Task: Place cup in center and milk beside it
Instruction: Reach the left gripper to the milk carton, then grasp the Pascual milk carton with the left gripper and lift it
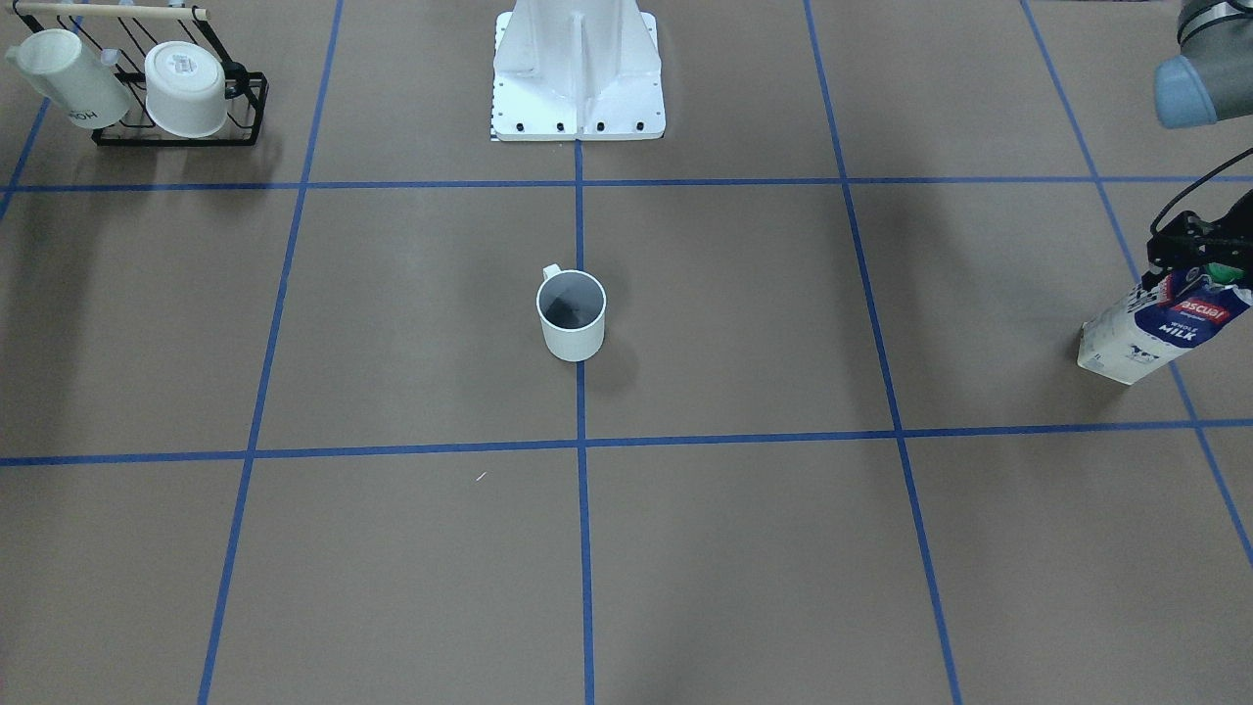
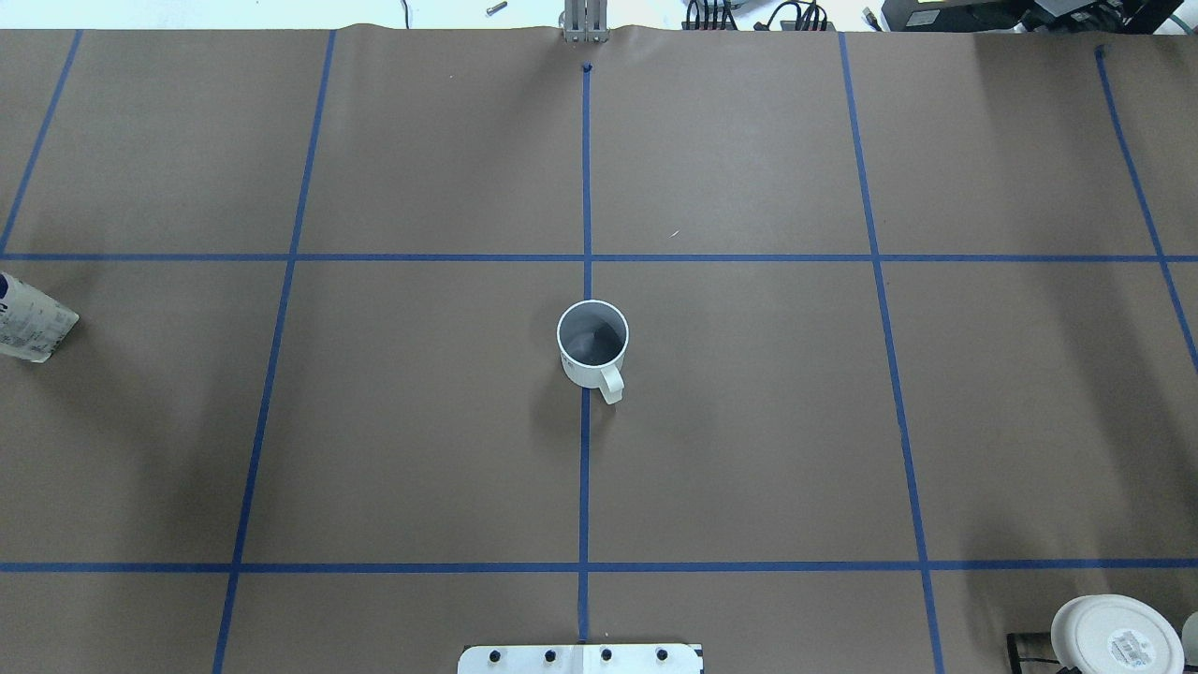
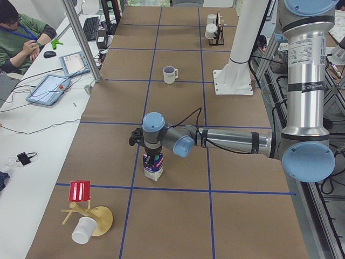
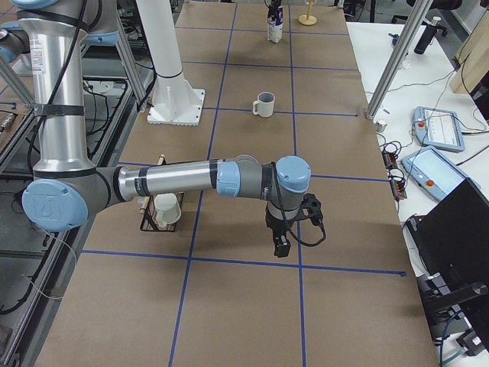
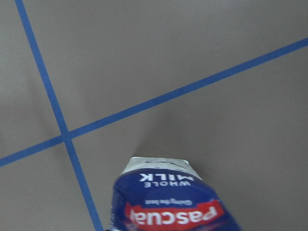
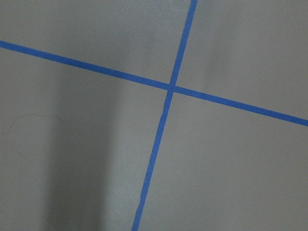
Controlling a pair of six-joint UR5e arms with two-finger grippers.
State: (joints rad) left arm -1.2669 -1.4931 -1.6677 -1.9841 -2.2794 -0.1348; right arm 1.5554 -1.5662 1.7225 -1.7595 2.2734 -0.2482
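L gripper on milk; cup at ctr.
L gripper [image 1: 1187, 266]: fingers pinched on top of milk [image 1: 1160, 328] beside its green cap [image 1: 1220, 270]. Carton sits directly under them at table's [image 1: 392, 587] far L end, well apart from cup [image 1: 572, 315]. Cup upright at ctr [image 2: 730, 412], on vert. tape line [image 2: 585, 468], handle twd robot base [image 1: 578, 73]. R gripper [image 4: 281, 246]: over bare paper, fingers wide open.
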